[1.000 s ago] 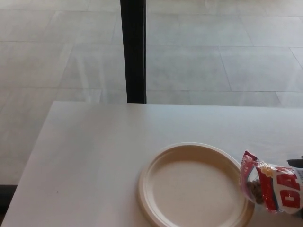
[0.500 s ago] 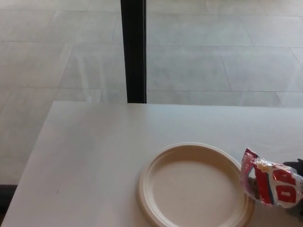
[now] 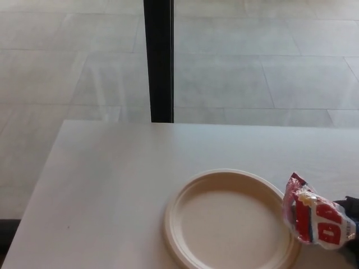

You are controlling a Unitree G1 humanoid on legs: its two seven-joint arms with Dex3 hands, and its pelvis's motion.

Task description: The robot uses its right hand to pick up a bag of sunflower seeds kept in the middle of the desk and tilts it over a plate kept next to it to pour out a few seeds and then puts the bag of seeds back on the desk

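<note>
Tabletop [image 3: 112,185]: white, plain surface, far edge running across the middle of the view.

Plate [image 3: 185,224]: round, cream-coloured, shallow rim, lying flat on the tabletop right of centre; its near edge is cut off by the bottom of the view. No seeds can be made out in its well.

Bag [image 3: 317,219]: red and white with large red lettering, clear plastic at the mouth. Tipped on its side at the plate's right rim, mouth toward the plate and overlapping the rim's edge. Contents not visible at this angle. Whether it rests on the tabletop or is lifted off it cannot be told.

Right hand [image 3: 352,208]: only a sliver of black shows at the right edge, against the bag's far end. Fingers mostly out of view; whether they grasp the bag cannot be told.

Left hand: outside the view.

Post [image 3: 159,59]: black, upright, beyond the far edge.

Floor [image 3: 252,61]: pale grey tiles behind.
</note>
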